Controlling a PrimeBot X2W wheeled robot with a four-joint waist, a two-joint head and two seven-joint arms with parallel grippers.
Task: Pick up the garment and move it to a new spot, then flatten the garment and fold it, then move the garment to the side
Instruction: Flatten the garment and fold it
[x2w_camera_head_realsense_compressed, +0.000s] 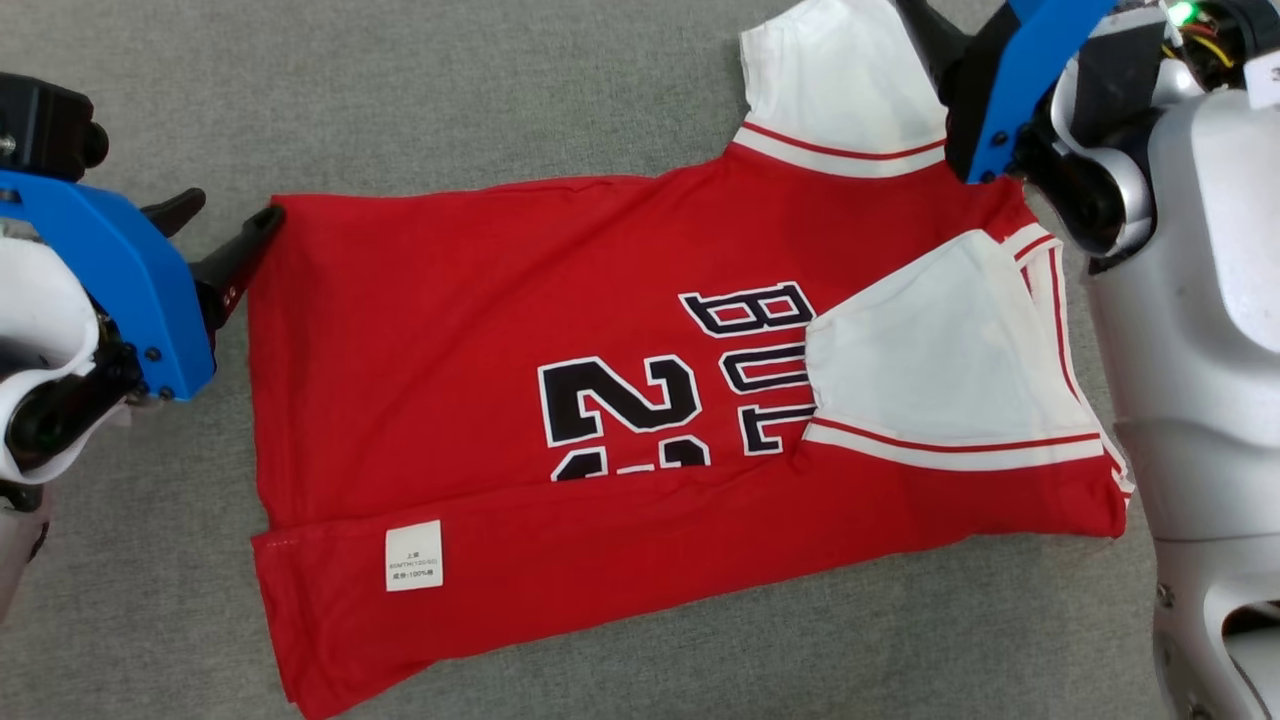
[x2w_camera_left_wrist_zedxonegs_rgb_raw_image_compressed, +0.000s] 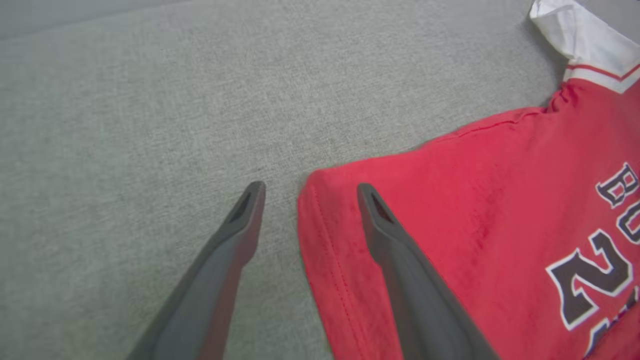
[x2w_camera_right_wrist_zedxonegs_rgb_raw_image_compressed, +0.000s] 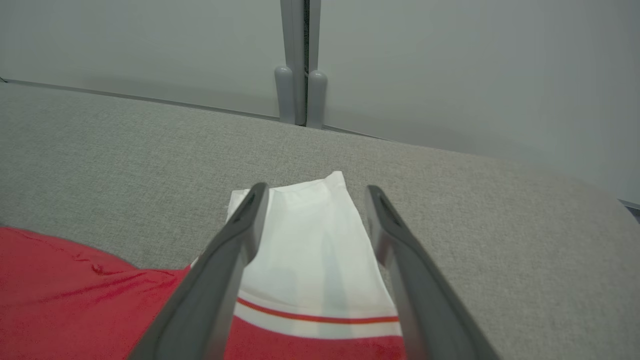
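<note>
So the shirt lies flat mid-frame on the grey counter, collar end toward the right, and it looks half folded. The bottom long edge is turned up (you can see the label) and the lower sleeve is tucked in over the print. The top sleeve sticks out at the upper right, so I'd guess the matching fold along the top edge is the step in hand. Both end effectors are spread wide with nothing in them. The left end effector straddles the hem corner at the shirt's left edge, and the right end effector hangs over that white sleeve; can't tell if either touches cloth. What I'd do: flip the sleeve in first, pinch both layers at hem corner and shoulder, lift low, and carry both ends down-frame together. That way the crease runs parallel to the first one and the turned-up flap doesn't get dragged.
</note>
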